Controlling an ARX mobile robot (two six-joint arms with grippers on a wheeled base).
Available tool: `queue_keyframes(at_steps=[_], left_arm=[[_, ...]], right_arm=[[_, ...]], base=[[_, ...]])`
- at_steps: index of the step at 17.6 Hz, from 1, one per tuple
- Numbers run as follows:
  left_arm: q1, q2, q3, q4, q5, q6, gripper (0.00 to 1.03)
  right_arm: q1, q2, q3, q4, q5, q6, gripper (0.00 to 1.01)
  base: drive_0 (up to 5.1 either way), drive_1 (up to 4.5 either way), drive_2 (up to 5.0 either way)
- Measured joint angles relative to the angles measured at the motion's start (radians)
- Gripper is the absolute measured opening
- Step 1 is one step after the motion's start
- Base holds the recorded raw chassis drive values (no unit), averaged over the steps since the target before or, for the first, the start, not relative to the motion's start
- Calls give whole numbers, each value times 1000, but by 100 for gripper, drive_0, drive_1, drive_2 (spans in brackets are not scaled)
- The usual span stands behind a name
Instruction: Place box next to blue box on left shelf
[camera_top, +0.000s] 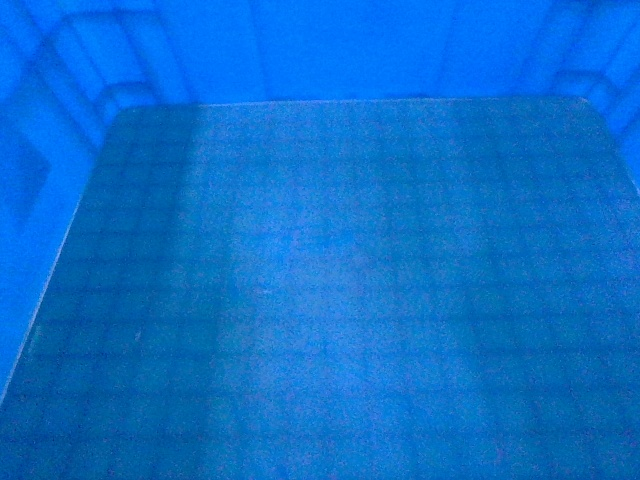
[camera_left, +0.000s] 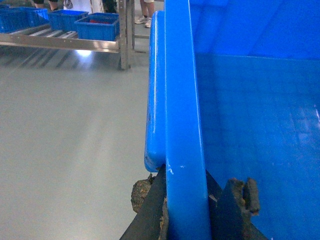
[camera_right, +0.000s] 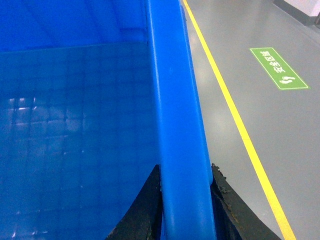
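Note:
The box (camera_top: 320, 300) fills the whole head view: a bright-blue open crate with a grid-embossed floor and ribbed walls. In the left wrist view my left gripper (camera_left: 186, 202) is shut on the box's left rim (camera_left: 182, 100), one black finger outside the wall and one inside. My right gripper (camera_right: 186, 192) is shut on the opposite rim (camera_right: 175, 100) in the same way. The box hangs above the grey floor between both grippers. Far off at the upper left, a metal shelf (camera_left: 60, 44) carries blue boxes (camera_left: 102, 26); I cannot tell which one the task means.
Grey floor (camera_left: 65, 140) stretches between me and the shelf. A yellow line (camera_right: 240, 125) and a green floor sign (camera_right: 277, 68) lie to the right of the box. Feet of people (camera_left: 142, 19) show behind the shelf post.

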Motion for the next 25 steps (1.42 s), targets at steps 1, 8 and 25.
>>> queue_keyframes(at_steps=[1, 8, 25], left_arm=[[0, 0, 0, 3, 0, 0, 9], [0, 0, 0, 0, 0, 0, 9], [0, 0, 0, -1, 0, 0, 9]], right_arm=[[0, 1, 0, 1, 0, 0, 18], [0, -1, 0, 2, 0, 0, 18], [0, 0, 0, 1, 1, 0, 18]], base=[[1, 379, -376], [-1, 376, -378], [4, 381, -373]])
